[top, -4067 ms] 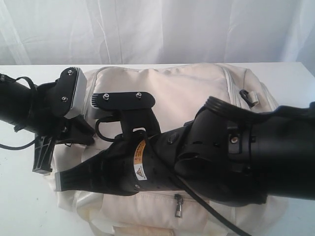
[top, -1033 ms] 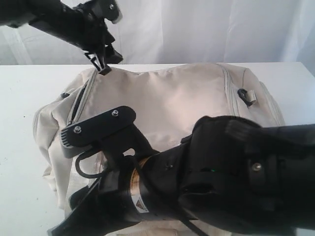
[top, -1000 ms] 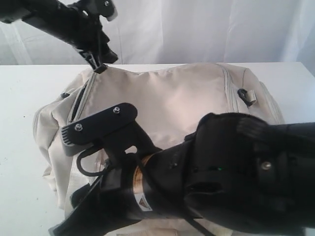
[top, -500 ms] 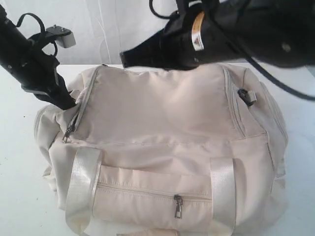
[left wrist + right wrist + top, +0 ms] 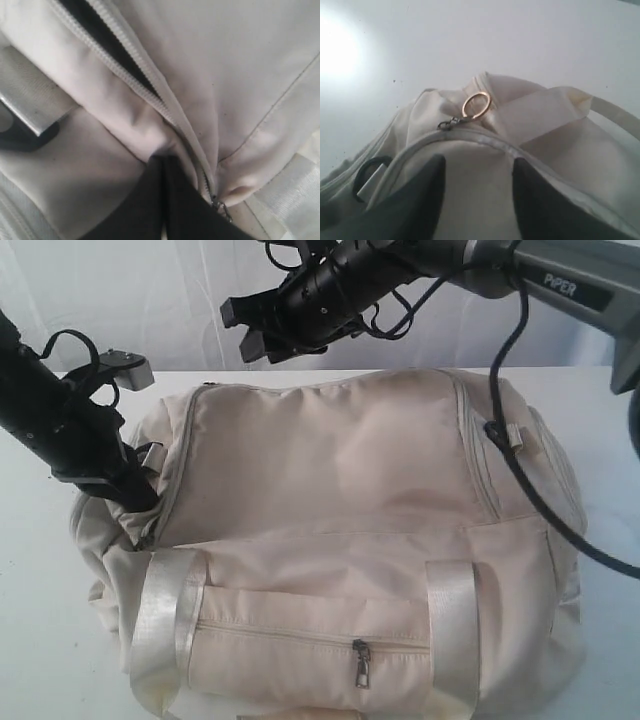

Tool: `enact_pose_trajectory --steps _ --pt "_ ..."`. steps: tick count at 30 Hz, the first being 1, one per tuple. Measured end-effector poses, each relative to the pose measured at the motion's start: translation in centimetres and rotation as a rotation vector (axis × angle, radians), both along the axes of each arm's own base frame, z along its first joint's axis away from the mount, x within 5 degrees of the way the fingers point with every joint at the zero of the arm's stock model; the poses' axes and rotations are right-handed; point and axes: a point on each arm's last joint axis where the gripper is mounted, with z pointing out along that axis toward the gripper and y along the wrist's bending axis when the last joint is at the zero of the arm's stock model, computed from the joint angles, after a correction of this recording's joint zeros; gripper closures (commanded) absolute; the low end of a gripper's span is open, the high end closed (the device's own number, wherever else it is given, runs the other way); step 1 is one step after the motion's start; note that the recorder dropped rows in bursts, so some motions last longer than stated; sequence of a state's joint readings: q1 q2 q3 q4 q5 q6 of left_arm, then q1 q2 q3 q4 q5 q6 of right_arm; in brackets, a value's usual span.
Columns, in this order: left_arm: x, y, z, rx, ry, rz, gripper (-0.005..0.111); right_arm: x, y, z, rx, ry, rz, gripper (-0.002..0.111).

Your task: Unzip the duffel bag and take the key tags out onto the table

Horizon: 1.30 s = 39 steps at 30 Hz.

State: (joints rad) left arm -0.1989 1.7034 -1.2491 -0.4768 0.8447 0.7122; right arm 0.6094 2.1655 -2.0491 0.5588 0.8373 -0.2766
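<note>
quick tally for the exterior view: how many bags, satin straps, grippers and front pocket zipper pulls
duffel bag: 1
satin straps: 2
grippers: 2 (left gripper, right gripper)
front pocket zipper pull: 1
total: 6

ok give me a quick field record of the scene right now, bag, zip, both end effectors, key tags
duffel bag: lying on the table
main zipper: partly open, dark lining showing
front pocket zipper: closed
left end effector: fingers together, at the main zipper near the bag's end on the left of the exterior view
right end effector: open, empty, in the air over the bag's far edge
key tags: not in view
</note>
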Motion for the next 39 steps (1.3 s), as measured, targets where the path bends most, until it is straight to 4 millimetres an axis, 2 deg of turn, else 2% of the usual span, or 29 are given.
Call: enact_pose_trajectory --steps 6,10,14,21,26,30,35,39 --pt "-0.2 0.0 -0.4 -0.007 0.007 -0.008 0.107 1.0 1.4 -1.7 0.047 0.069 0.037 0.046" --pt "-0.3 -0.1 -0.3 -0.019 0.017 -0.015 0.107 0.2 1.3 -2.8 -0.005 0.153 0.101 0.046" --pt "-0.8 -0.4 -0.2 -0.046 0.064 -0.031 0.107 -0.6 0.9 -2.5 -0.043 0.209 0.159 0.046" --pt "-3.5 -0.5 -1.0 -0.094 0.308 -0.124 0.107 -1.6 -1.0 0.6 -0.059 0.222 0.197 0.046" --pt "-5.3 -0.9 -2.8 -0.185 0.38 -0.148 0.107 -1.9 -2.4 3.3 -0.037 0.176 0.186 0.046" --pt "-6.1 -1.5 -3.3 -0.303 0.381 -0.174 0.107 -2.4 -2.8 4.8 -0.025 0.147 0.186 0.046" --pt "-6.2 -1.8 -1.6 -0.364 0.292 -0.204 0.107 -2.9 -3.1 5.8 -0.016 0.131 0.183 0.046" --pt "-6.2 -1.6 1.9 -0.35 0.164 -0.227 0.107 -2.9 -3.3 6.0 -0.013 0.128 0.177 0.046"
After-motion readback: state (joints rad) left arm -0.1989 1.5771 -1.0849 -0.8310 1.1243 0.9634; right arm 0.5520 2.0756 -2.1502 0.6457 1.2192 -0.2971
